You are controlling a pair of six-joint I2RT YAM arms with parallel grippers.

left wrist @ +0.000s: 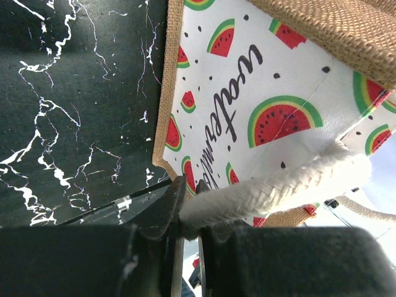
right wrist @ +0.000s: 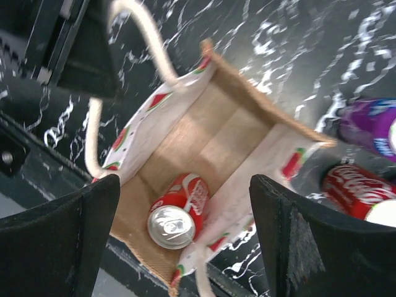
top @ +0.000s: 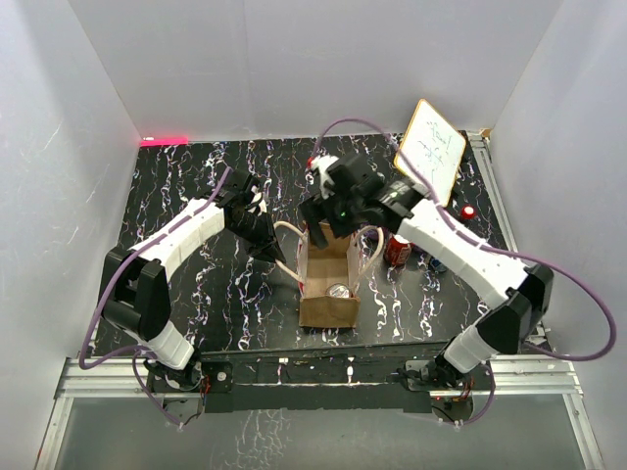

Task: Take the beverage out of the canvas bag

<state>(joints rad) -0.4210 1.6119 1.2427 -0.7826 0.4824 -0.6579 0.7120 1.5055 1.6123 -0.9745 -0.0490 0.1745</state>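
Step in hand: reach-in. The canvas bag [top: 328, 311] is steadied by its cord handle [left wrist: 278, 185], which is clamped in the left end effector [top: 272, 251] at the bag's 9 o'clock. The right end effector [top: 326, 217] is spread wide above the mouth, with nothing held. The red can [right wrist: 176, 216] stands inside at the bag's 6 o'clock end. Next move: a straight descent around the can is called for.

So the canvas bag [top: 328, 311] sits mid-table [top: 196, 181] toward the near edge, mouth up, with one can [top: 339, 291] standing inside at its near end. The left gripper [top: 269, 250] is right beside the bag's left side, with the left handle [left wrist: 272, 185] pinched between its fingers. The right gripper [top: 325, 220] hangs over the bag's far end. A loose can [right wrist: 352, 192] and a second loose can [right wrist: 371, 127] sit next to each other just right of the bag. A board [top: 431, 149] is at the back right, with a small object [top: 468, 211] in front of it by the right edge.
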